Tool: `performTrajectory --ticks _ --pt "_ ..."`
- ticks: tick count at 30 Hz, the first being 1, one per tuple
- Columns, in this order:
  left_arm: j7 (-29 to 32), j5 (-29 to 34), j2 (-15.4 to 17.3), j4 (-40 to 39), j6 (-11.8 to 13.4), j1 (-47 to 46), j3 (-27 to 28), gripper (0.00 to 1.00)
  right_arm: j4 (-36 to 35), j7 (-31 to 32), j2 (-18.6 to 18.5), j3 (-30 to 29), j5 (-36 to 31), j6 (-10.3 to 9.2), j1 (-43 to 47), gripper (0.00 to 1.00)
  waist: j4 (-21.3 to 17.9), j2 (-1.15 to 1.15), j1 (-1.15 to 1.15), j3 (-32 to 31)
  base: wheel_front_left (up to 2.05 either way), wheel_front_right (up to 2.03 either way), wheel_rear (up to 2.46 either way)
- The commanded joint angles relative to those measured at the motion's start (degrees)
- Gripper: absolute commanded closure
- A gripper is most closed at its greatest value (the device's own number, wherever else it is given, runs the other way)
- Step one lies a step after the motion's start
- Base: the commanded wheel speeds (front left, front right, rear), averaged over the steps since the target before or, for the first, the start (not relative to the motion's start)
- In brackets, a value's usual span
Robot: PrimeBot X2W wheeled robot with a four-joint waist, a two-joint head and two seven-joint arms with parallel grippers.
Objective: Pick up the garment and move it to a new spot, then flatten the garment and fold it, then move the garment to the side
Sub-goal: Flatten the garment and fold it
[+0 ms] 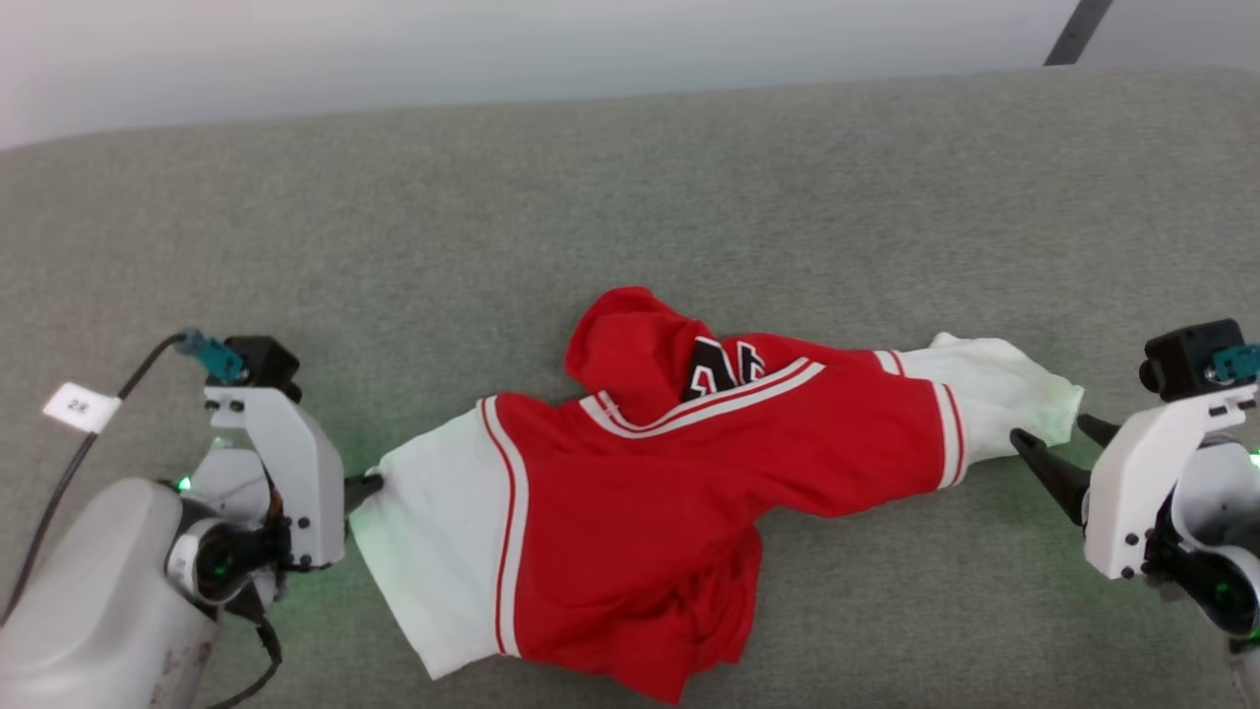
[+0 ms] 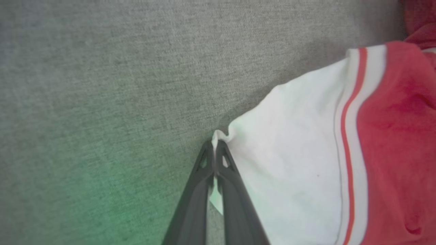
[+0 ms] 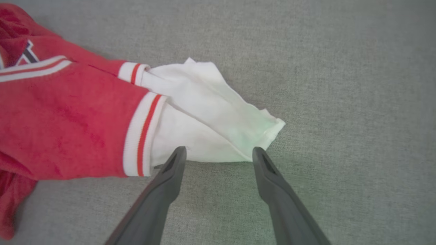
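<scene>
The garment (image 1: 679, 463), a red jersey with white sleeves and striped trim, lies crumpled across the grey surface, black lettering showing near its folded top. My left gripper (image 1: 364, 484) is shut on the edge of the left white sleeve (image 2: 289, 163), a pinch of white cloth caught between its fingers (image 2: 224, 163). At the other end my right gripper (image 1: 1061, 438) stands open, its two fingertips just short of the hem of the right white sleeve (image 3: 211, 115), one on each side of the sleeve's corner, nothing between them.
The grey fabric-covered surface (image 1: 630, 197) stretches wide around the shirt, its far edge meeting a pale wall at the top. A black cable with a white tag (image 1: 79, 406) runs along the left arm.
</scene>
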Motion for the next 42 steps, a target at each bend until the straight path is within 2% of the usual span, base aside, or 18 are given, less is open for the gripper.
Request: performTrajectory --ticks 1,9,15,16,17,18,22,28,34,38,42 --pt "-0.3 0.4 -0.8 0.5 -0.2 -0.2 -0.5 1.0 0.9 1.0 -0.5 0.8 0.8 -0.04 -1.1 0.0 0.8 0.0 0.0 0.7 0.0 0.0 0.0" --pt "-1.2 0.5 -1.4 1.2 -0.6 -1.8 -1.2 1.0 6.8 6.7 -2.6 5.0 3.4 -0.04 -5.8 0.0 2.2 0.0 0.0 2.1 0.0 0.0 0.0" --pt "-1.7 0.2 -1.9 2.0 -1.0 -3.0 -1.6 1.0 12.4 10.3 -2.4 7.8 4.3 -0.04 -8.5 0.0 2.9 0.0 0.0 2.8 0.0 0.0 0.0" --pt "-1.7 0.1 -2.0 2.1 -1.0 -3.2 -1.7 1.0 13.1 10.6 -2.4 8.4 4.4 -0.04 -9.0 0.13 3.0 0.0 0.0 2.9 0.0 0.0 0.0" --pt "-1.8 0.1 -2.0 2.3 -1.1 -3.4 -1.8 1.0 13.8 10.7 -2.5 8.9 4.4 -0.04 -9.4 0.73 3.0 0.0 0.0 3.0 0.0 0.0 0.0" --pt "-1.9 0.0 -2.2 2.5 -1.1 -3.5 -1.9 1.0 14.6 11.0 -2.6 9.4 4.5 -0.04 -9.8 1.0 3.1 0.0 0.0 3.0 0.0 0.0 0.0" --pt "-1.9 -0.3 -2.1 3.3 -1.4 -4.3 -2.0 1.0 16.3 10.8 -2.6 10.2 5.9 -0.04 -11.5 1.0 3.3 0.0 0.0 2.7 0.0 0.0 0.0" --pt "-1.5 -0.1 -1.2 2.2 -1.6 -6.7 -1.9 1.0 14.5 11.2 -3.8 10.9 10.5 -0.02 -14.1 1.0 3.4 0.0 0.0 0.5 0.0 0.0 0.0" --pt "0.2 0.1 -0.7 -0.8 -1.7 -10.2 -2.3 1.0 10.8 11.4 -4.4 10.5 16.8 -0.02 -16.4 1.0 3.8 0.0 0.0 -4.2 0.0 0.0 0.0" --pt "0.9 0.3 -0.8 -3.1 -1.8 -13.7 -2.6 1.0 10.0 9.7 -4.5 9.9 18.1 -0.02 -18.8 1.0 4.3 0.0 0.0 -7.9 0.0 0.0 0.0" --pt "1.2 0.8 -1.0 -4.6 -1.9 -17.9 -3.1 1.0 12.1 6.6 -3.1 7.5 17.8 -0.02 -22.0 1.0 4.9 0.0 0.0 -11.6 0.0 0.0 0.0"
